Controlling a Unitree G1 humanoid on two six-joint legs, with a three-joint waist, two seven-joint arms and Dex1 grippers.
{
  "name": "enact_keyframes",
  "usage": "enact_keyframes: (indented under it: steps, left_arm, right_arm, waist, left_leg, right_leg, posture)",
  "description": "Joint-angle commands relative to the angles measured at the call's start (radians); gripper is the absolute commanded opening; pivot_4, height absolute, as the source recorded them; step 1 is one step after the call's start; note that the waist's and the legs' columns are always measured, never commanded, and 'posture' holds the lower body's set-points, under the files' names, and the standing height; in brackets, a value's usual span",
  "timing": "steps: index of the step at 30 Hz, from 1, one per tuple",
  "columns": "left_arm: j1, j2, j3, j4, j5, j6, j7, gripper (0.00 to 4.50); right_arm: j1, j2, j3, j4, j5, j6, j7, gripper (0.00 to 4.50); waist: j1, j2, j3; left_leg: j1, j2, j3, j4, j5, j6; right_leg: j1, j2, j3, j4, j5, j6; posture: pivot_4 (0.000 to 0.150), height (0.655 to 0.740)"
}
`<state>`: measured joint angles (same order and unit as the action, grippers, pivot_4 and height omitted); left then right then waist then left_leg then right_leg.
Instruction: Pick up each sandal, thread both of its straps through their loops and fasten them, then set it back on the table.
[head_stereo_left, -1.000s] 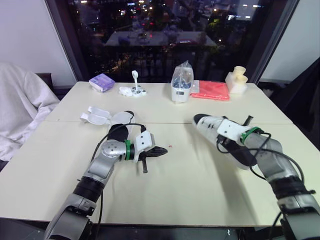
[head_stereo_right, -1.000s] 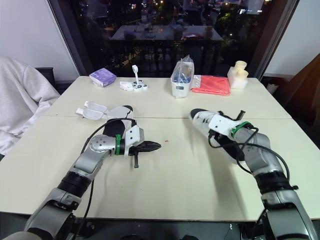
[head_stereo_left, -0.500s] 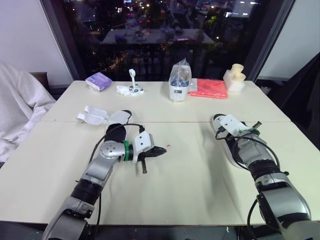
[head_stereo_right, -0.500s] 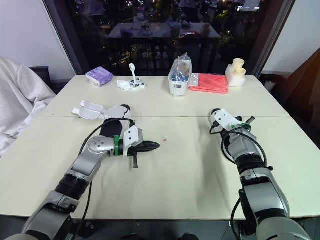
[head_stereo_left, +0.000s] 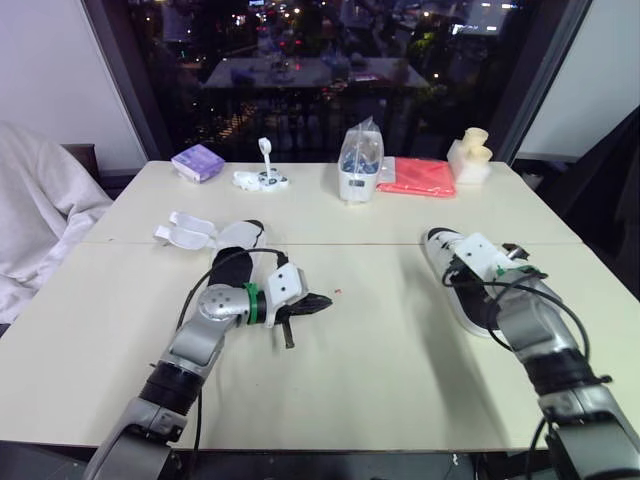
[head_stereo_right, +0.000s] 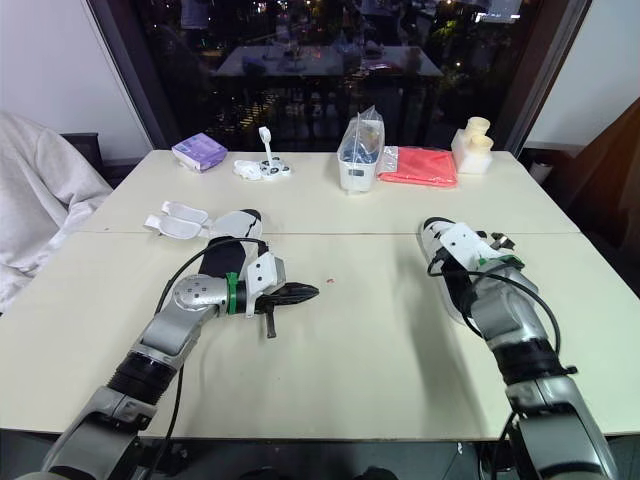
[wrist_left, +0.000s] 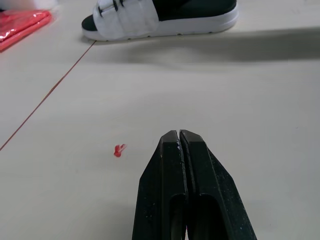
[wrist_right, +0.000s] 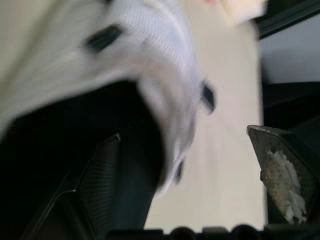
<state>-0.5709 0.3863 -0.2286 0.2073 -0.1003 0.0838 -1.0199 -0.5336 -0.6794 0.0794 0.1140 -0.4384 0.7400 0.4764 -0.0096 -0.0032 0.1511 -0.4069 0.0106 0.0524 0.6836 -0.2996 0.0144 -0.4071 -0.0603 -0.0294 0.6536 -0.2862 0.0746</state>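
The white-strapped black sandal (wrist_left: 160, 19) lies toe-away from the robot, right end effector (wrist_right: 184, 134) spread wide, left end effector (wrist_left: 179, 136) pinched closed.

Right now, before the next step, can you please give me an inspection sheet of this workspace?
Surface: beige table, seam across the middle, one small red speck.
Job's things: right sandal flat on the table; left sandal flat, its straps spread open.
Clutter: along the far edge, purple packet, small white parts, plastic bag, red cloth, cream block.
Grippers: left gripper shut, holding nothing; right gripper open at the right sandal.
Cables: black cables looped at both wrists.
Surroundings: dark window; pale cloth left of the table.
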Motion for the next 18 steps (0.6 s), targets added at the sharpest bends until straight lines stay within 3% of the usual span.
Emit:
enact_keyframes:
  steps: [1,6,11,18]
  left_arm:
    - [-0.014,0.0,0.019,-0.037,-0.015,0.002,0.018,0.0]
    - [-0.022,0.008,0.023,-0.047,0.013,0.001,0.059,0.0]
    - [-0.029,0.032,0.035,-0.076,0.061,0.004,0.134,0.0]
    - [-0.058,0.166,0.024,-0.144,0.282,-0.003,0.287,0.0]
  right_arm:
    - [0.075,-0.075,-0.038,-0.24,0.09,0.146,0.187,4.44]
    - [0.151,-0.173,-0.151,-0.475,0.262,0.238,0.368,4.44]
    - [0.162,-0.101,-0.324,-0.652,0.555,0.348,0.505,4.44]
    - [0.178,-0.012,-0.363,-0.777,0.831,0.504,0.522,4.44]
  waist:
    - [0.0,0.0,0.0]
    - [-0.002,0.0,0.0]
    - [0.0,0.0,0.0]
    - [0.0,0.0,0.0]
  left_leg:
    - [0.0,0.0,0.0,0.0,0.0,0.0]
    - [0.0,0.0,0.0,0.0,0.0,0.0]
    - [0.0,0.0,-0.001,0.0,0.0,0.0]
    - [0.0,0.0,-0.002,0.0,0.0,0.0]
  right_leg:
    - [0.0,0.0,0.0,0.0,0.0,0.0]
    - [0.0,0.0,0.0,0.0,0.0,0.0]
    - [0.0,0.0,0.0,0.001,0.0,0.0]
    - [0.0,0.0,0.0,0.0,0.0,0.0]
  posture:
    - [0.15,0.74]
    - [0.15,0.74]
    - [0.15,0.74]
    - [0.15,0.74]
